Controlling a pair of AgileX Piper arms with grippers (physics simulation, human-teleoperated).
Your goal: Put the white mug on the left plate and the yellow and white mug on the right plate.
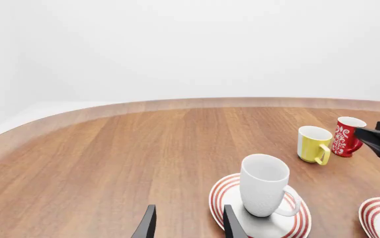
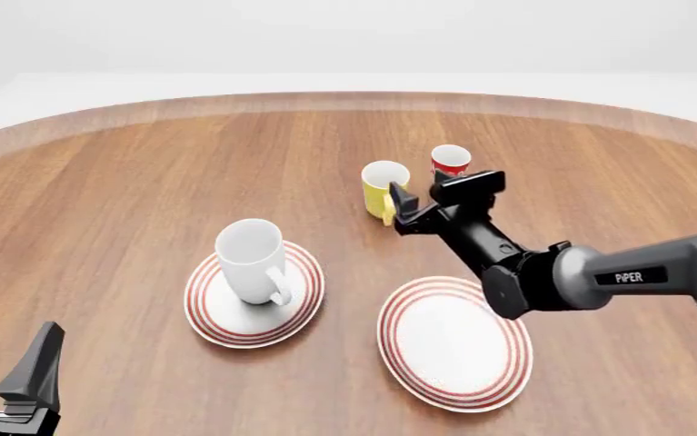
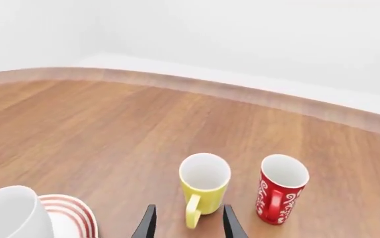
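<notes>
Now the right pincer, spread open, lines up on the yellow and white mug beside the red cup to grab it; the white mug sits on the left plate.

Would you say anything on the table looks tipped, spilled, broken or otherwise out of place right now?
Nothing stands out. The white mug stands upright on the left plate, and the yellow and white mug and red cup stand upright on the table.

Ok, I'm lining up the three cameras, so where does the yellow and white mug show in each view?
Left wrist view: the yellow and white mug stands at the right, beyond the white mug.
Front view: upper middle, just left of the right gripper.
Right wrist view: low centre, handle toward the camera.
Shared landmark: the red cup standing right beside it in all three.
</notes>
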